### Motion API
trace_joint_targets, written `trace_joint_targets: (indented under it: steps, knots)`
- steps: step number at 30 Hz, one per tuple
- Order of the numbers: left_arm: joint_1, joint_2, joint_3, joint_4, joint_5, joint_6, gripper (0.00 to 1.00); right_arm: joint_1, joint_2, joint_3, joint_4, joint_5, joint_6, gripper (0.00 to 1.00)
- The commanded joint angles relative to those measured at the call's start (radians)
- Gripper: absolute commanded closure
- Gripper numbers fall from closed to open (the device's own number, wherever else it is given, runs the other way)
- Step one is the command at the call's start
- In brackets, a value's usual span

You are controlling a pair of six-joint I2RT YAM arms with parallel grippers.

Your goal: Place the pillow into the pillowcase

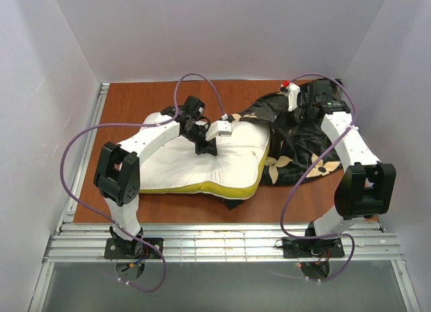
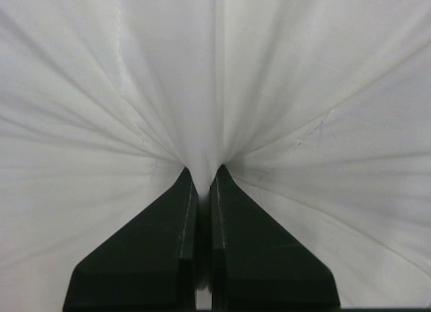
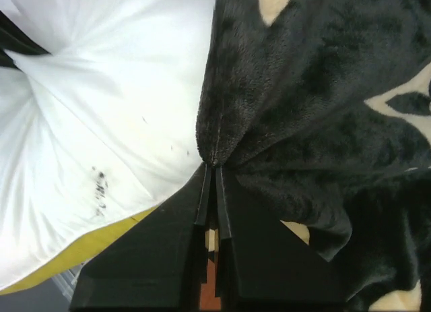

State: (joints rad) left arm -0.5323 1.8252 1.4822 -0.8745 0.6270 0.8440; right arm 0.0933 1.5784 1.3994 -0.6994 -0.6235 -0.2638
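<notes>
Left claw pinching pillow, right claw pinching pillowcase, wooden table

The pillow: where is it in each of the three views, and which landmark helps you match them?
Top external: the pillow lies mid-table, under the left gripper.
Left wrist: its white fabric fills the picture, pinched in the shut left gripper.
Right wrist: upper left, beside the pillowcase that the right gripper holds.
Landmark: the yellow band, near edge from above, bottom left in the right wrist view; not in the left wrist view.
</notes>
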Motion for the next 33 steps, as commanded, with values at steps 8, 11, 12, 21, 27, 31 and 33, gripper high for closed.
trace_joint_targets:
  steps: [8, 11, 12, 21, 27, 31, 33]
  knots:
    - [0.040, 0.126, 0.197, 0.238, -0.113, -0.232, 1.00, 0.019, 0.043, -0.017, 0.014, 0.004, -0.055, 0.99]
    - [0.002, 0.241, 0.225, 0.256, -0.144, -0.263, 1.00, 0.036, 0.107, 0.065, 0.041, -0.010, -0.003, 0.99]
    - [-0.008, 0.265, 0.213, 0.305, -0.185, -0.288, 1.00, 0.040, 0.142, 0.090, 0.043, -0.010, 0.014, 0.99]
    - [-0.006, 0.310, 0.248, 0.313, -0.078, -0.549, 0.61, 0.048, 0.129, 0.064, 0.028, 0.113, 0.064, 0.70]
    - [0.011, 0.044, 0.109, 0.220, 0.050, -0.259, 0.02, -0.036, -0.107, -0.187, 0.025, 0.148, 0.115, 0.36]
    - [-0.055, -0.062, -0.012, 0.175, -0.013, -0.039, 0.02, -0.040, -0.188, -0.312, 0.026, 0.136, 0.141, 0.39]
    - [-0.107, -0.101, -0.077, 0.222, -0.067, 0.023, 0.02, -0.040, -0.190, -0.379, 0.029, 0.124, 0.158, 0.41]
